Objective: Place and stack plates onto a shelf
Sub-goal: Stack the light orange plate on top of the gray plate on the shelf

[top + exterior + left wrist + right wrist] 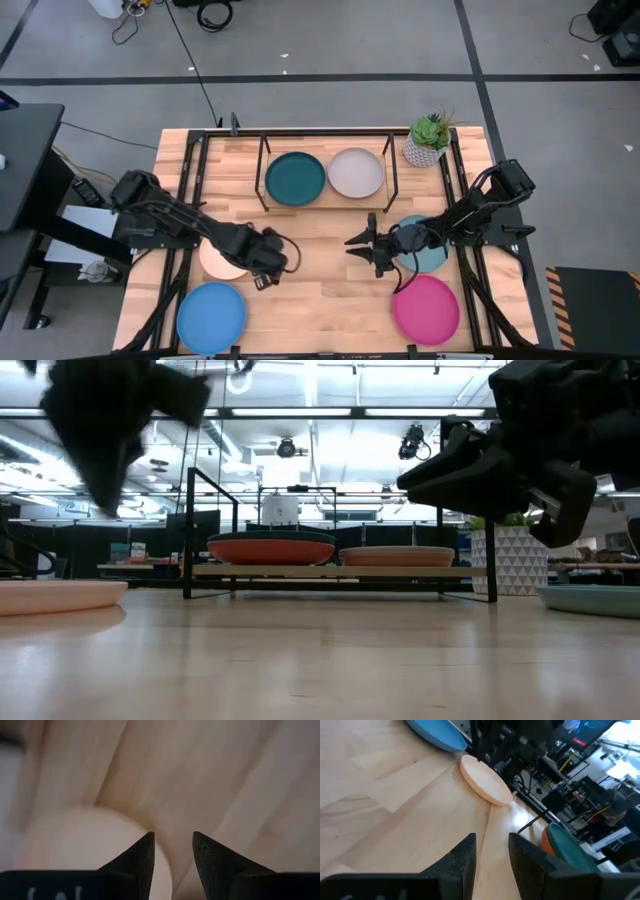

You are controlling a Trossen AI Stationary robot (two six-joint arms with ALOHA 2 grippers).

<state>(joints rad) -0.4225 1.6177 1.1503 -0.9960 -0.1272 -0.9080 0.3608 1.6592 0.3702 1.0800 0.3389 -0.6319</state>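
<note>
The shelf point(328, 168) stands at the far middle of the table point(320, 300), and 2 stacks already sit on its board side by side: a dark teal plate point(296, 177) on top of an orange one point(270, 550), and a cream plate point(356, 172) next to it. Stacking them 2 across makes sense, since the board is only about that wide.

4 plates remain on the tabletop, split so that each arm has 2 within easy reach. On the left side lie a peach plate point(218, 262) and, nearer the front edge, a bright blue plate point(211, 316). On the right side lie a pale teal plate point(424, 246) and a magenta plate point(426, 309).

The left gripper point(268, 262) hangs low just beside the peach plate's inner rim, its fingers point(137, 865) set a narrow gap apart and holding nothing. That posture looks to me like a lining-up for a rim grasp, since a shallow plate lying flat offers little else to pinch.

The right gripper point(366, 246) hovers over bare wood between the pale teal plate and the table's middle, pointing toward the left arm, fingers point(462, 857) likewise slightly parted and empty. It seems to be waiting clear of the shelf front.

A small potted plant point(429, 140) sits by the shelf's right end, near enough that the right arm should mind it.
</note>
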